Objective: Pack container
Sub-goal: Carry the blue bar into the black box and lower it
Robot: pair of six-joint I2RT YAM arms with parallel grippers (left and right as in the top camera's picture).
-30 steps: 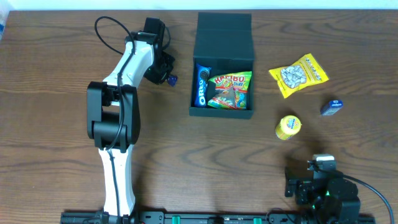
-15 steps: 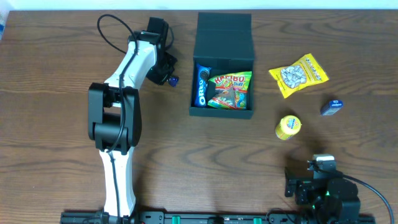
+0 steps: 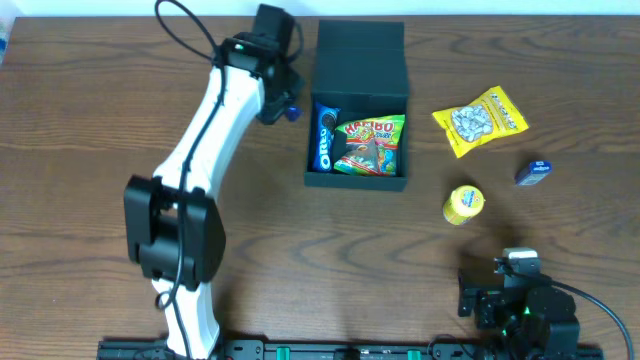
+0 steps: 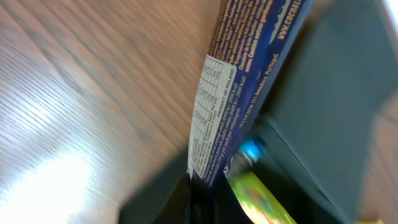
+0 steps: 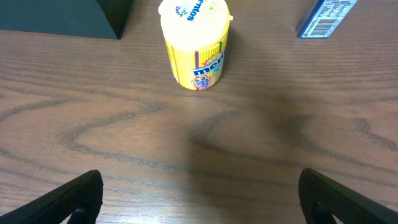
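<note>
Just left of the open teal container (image 3: 358, 58), the left arm (image 3: 212, 120) reaches over the desk (image 3: 80, 150), left jaws clamped on a blue packet (image 4: 242, 81); the box's left wall stands between packet and interior. Oreos (image 3: 324, 138) and a Haribo bag (image 3: 372, 145) lie inside. A yellow bag (image 3: 480, 120), Mentos tub (image 5: 194, 43) and small blue box (image 5: 326, 15) sit to its right. Right jaws gape wide, empty.

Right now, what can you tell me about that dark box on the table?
The container is a dark teal, roughly square, rigid-looking box resting on the wooden table. Its hinged lid is open, folded back on the far side. Inside, an Oreo pack lies along the left wall and a Haribo bag fills the rest. The left gripper, holding a blue packet, hovers near its far left corner.
</note>
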